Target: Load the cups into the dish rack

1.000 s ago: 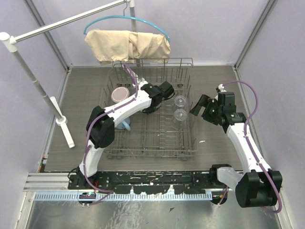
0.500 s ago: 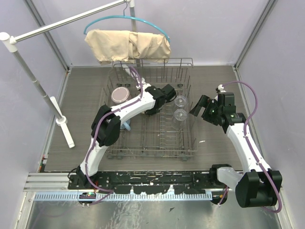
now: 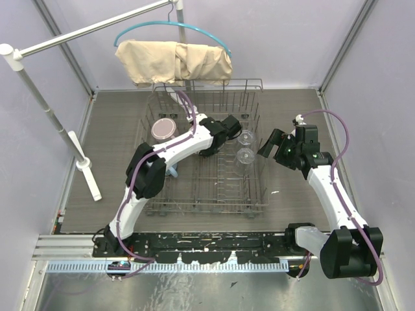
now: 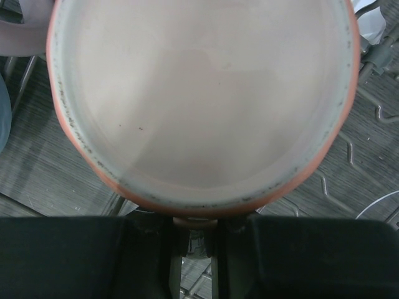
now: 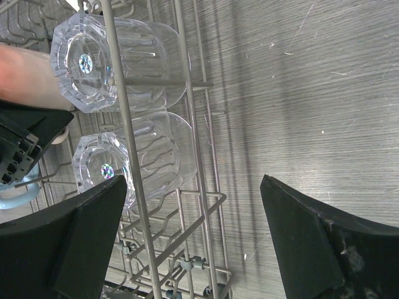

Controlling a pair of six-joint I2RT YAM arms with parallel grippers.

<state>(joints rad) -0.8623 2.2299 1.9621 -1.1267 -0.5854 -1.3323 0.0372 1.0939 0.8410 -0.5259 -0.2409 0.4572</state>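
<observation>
Over the dish rack [image 3: 214, 189], left pincer [image 4: 194, 219] seemingly grips a peach mug [image 4: 199, 93] — hidden overhead; right pincer [image 5: 192, 187] gapes.

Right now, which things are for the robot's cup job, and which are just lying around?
For the job: grey wire dish rack; two clear glass tumblers; mauve-pink mug; light blue mug; peach-orange mug in the left fingers.
Just lying about: folded beige cloth; white metal stand.

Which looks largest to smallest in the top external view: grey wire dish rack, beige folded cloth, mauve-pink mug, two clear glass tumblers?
1. grey wire dish rack
2. beige folded cloth, raised nearer the camera
3. mauve-pink mug
4. clear glass tumblers, alike
</observation>
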